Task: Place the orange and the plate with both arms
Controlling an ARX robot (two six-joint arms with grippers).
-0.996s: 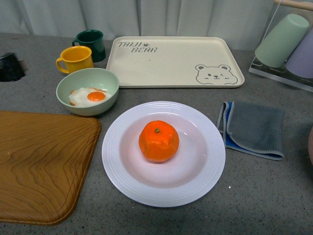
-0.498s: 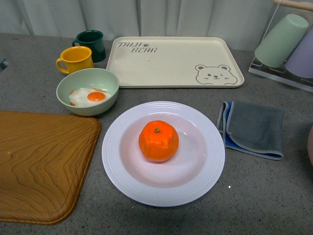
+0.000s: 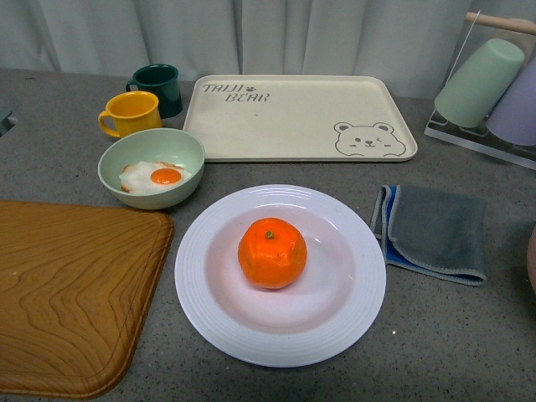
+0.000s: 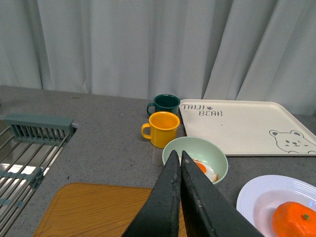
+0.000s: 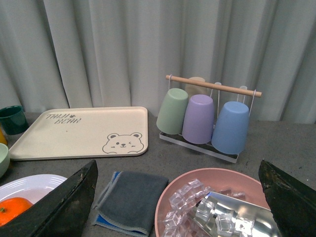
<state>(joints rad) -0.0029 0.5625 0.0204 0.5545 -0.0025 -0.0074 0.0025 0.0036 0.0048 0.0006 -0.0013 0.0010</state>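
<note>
Grey counter (image 3: 469,335) | orange (image 3: 272,253) stem-up, centred on plate (image 3: 201,293) | left end effector (image 4: 180,163) clenched | right end effector (image 5: 177,165) spread

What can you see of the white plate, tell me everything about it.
The plate is large, round and white, glossy, with a broad rim of concentric ribs around a shallow well. It lies flat on the grey countertop, nearer the robot than the cream bear tray. The orange sits in its middle, stem spot up. The wooden tray lies close on its left, the folded grey cloth to its right, apart from it.
</note>
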